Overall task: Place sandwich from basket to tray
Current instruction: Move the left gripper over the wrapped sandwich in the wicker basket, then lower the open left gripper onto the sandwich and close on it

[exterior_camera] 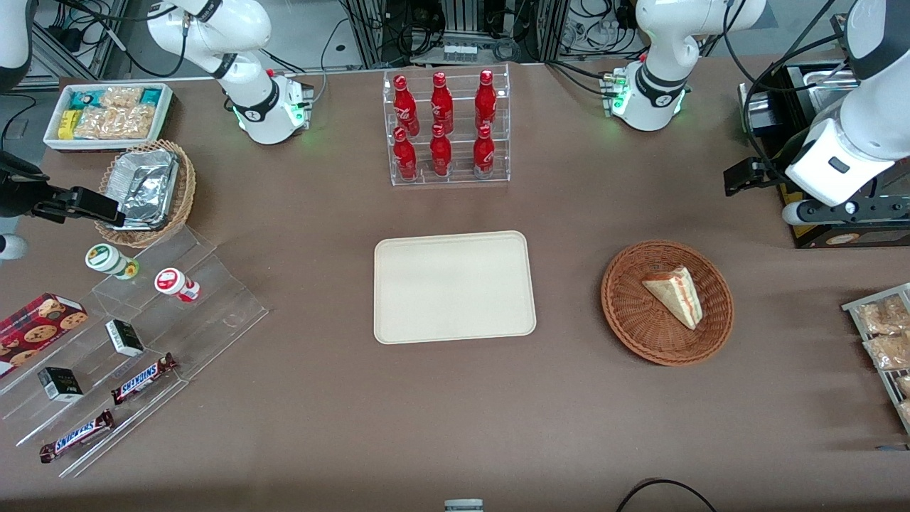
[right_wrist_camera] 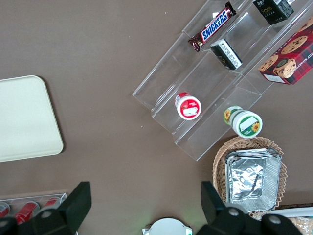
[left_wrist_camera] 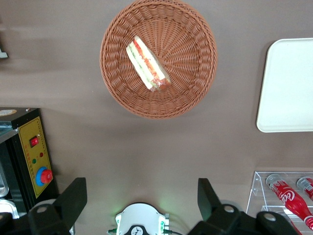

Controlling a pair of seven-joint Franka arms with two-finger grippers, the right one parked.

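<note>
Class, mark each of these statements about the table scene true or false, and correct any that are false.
1. The sandwich lies in the basket. True.
2. The tray already holds a sandwich. False: nothing lies on it.
3. The gripper is shut on the sandwich. False: it is open, up above the table and away from the basket, holding nothing.
4. The rack of red bottles stands farther from the front camera than the tray. True.
5. The basket touches the tray. False: bare table separates them.
</note>
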